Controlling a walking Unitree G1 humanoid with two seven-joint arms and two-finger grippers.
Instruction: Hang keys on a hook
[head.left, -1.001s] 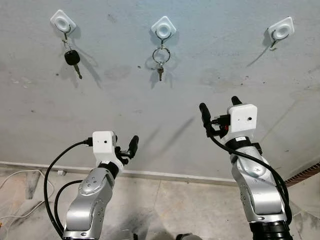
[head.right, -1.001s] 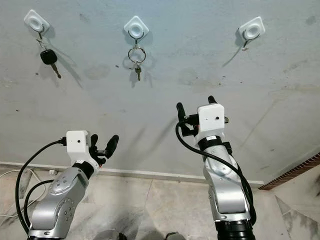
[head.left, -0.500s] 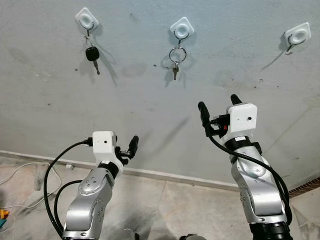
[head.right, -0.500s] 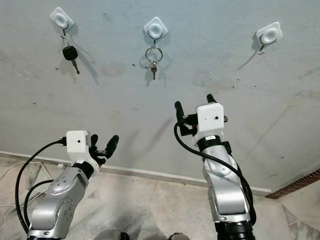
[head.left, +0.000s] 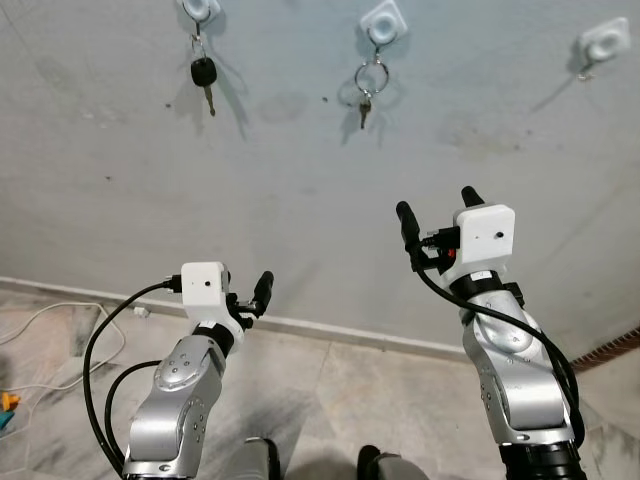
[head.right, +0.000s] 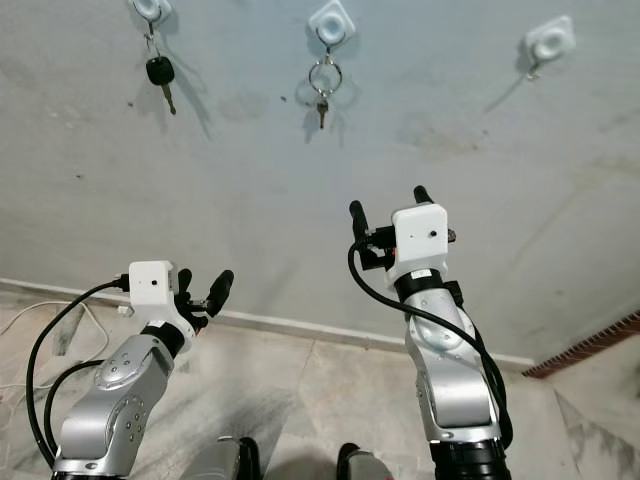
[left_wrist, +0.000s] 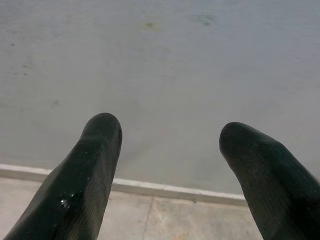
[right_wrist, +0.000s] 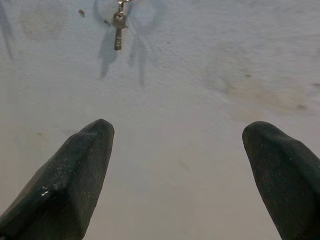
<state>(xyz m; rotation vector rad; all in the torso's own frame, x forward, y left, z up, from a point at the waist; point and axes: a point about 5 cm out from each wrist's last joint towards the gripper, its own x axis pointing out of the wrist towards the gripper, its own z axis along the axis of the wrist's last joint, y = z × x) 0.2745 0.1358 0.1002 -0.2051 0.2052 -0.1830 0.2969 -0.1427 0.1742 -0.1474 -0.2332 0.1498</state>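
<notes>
With the view now tilted lower, both my right gripper (head.left: 436, 205) and left gripper (head.right: 203, 288) stand wide and empty, the keys (head.left: 366, 85) already hanging on the middle hook (head.left: 383, 20), far up the wall (head.left: 300, 200).

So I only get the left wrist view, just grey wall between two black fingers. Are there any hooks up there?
Observer: Yes, three white hooks sit in a row high on the wall. The left hook carries a black-headed key.
Operator: And the others?
Observer: The middle hook holds a ring with a small key. The right hook has nothing hanging from it.
Operator: Is the other arm carrying keys?
Observer: No, the right tool points up toward the wall, open and empty.
</notes>
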